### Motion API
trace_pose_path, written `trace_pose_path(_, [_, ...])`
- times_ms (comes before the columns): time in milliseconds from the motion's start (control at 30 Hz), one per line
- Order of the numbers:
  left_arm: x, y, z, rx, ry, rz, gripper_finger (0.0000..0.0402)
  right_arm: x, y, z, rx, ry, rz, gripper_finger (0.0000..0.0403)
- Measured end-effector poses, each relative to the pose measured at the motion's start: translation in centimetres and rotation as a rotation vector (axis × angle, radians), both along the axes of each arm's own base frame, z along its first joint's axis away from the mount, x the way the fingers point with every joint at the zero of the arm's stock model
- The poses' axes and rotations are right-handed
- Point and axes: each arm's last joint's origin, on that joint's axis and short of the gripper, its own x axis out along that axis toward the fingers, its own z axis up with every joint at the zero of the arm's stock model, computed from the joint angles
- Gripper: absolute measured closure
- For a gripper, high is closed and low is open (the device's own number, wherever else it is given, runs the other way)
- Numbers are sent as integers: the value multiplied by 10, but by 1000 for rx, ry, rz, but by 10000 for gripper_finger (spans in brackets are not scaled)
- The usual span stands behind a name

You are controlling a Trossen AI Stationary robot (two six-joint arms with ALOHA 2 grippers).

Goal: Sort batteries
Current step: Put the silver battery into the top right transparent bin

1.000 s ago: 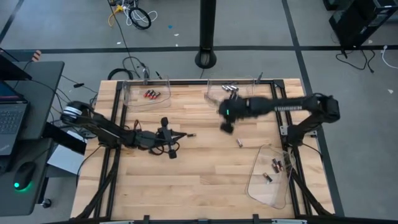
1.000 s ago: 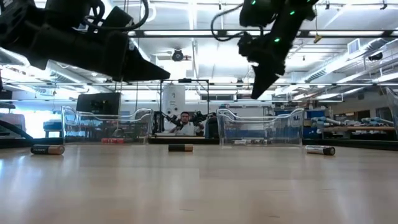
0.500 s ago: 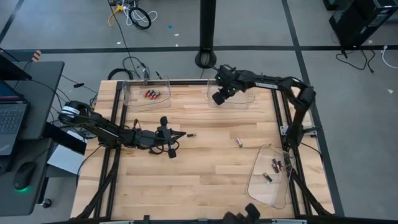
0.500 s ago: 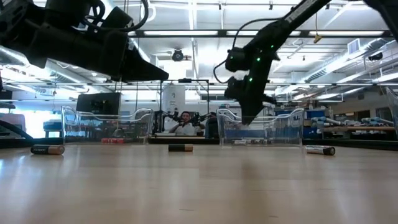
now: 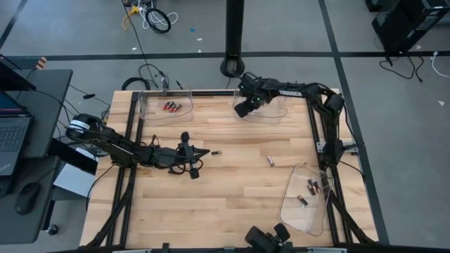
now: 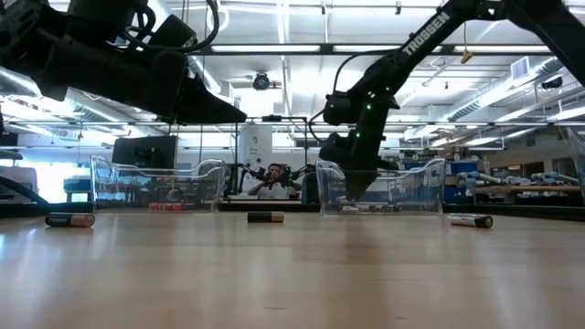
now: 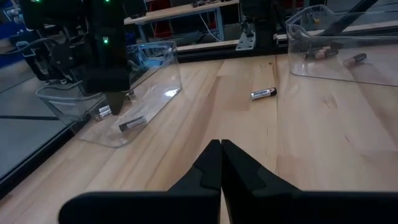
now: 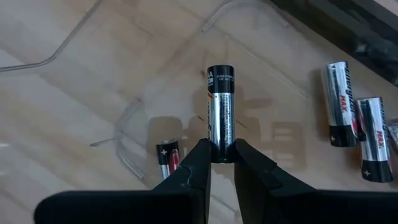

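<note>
Silver battery (image 8: pixel 221 112) gripped in right end effector (image 8: pixel 221 155)

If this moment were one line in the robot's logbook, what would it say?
right end effector: shut on silver battery, over rear clear tray | left end effector: shut, empty, mid-table | loose batteries on table

Glossy metal battery (image 8: pixel 221 109) — clear plastic tray (image 5: pixel 264 107) — pale wood table (image 5: pixel 225 197)

Three batteries lie on the desk (image 6: pixel 292 274): one at far left (image 6: pixel 69 219), one at centre (image 6: pixel 265 217), one at right (image 6: pixel 471 220). A dark arm fills the upper left of the frame, and the right end effector (image 6: pixel 352 189) hangs right of centre at a clear tray (image 6: pixel 416 187). Another clear tray (image 6: pixel 155 183) stands left of centre, and a person (image 6: pixel 271 182) sits in the room behind.
</note>
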Motion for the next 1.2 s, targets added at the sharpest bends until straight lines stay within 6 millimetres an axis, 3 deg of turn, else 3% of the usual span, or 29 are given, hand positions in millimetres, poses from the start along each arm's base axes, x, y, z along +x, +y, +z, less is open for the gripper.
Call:
trace_pose_path(233, [0,0,0,-1,-2,0,394,-5,-5,-1,11,3,-12,336])
trace_pose_path(467, [0,0,0,-1,-4,0,394,-15,-12,10,2,-19,-73,345])
trace_pose_path(1200, [0,0,1,-3,-11,-1,394,-33,-19,-9,38,27,-170,342])
